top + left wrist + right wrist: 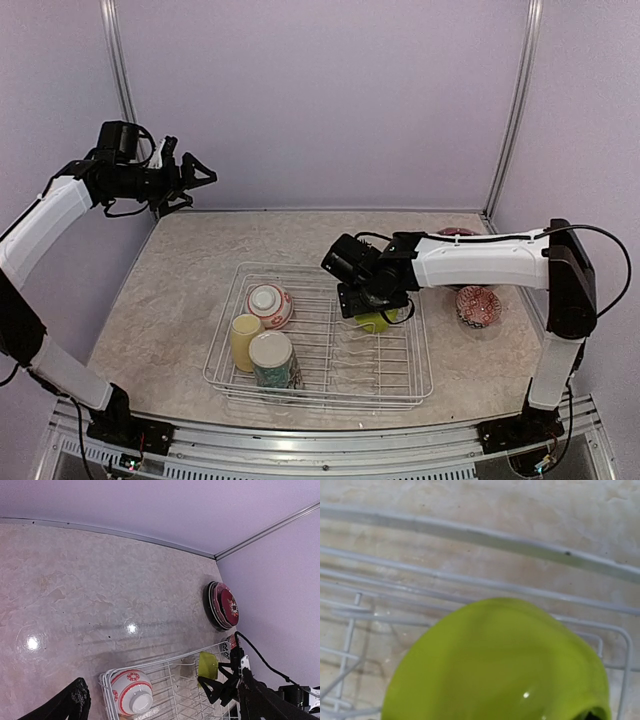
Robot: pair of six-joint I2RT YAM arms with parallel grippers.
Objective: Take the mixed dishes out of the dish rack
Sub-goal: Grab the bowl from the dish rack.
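Observation:
The wire dish rack (320,398) sits at the table's middle front. My right gripper (372,315) reaches into its right half, shut on the rim of the lime-green bowl (376,322), held tilted just above the wires. The bowl fills the right wrist view (500,665) and shows in the left wrist view (207,665). In the rack's left part lie an upturned red-patterned bowl (269,305), a pale yellow mug (243,340) and a floral cup (274,360). My left gripper (190,178) is open and empty, high at the far left.
A stack of plates (458,233), maroon on top, lies at the back right by the wall; it also shows in the left wrist view (222,605). A red-and-white patterned bowl (478,306) stands on the table right of the rack. Purple walls close off the back and sides.

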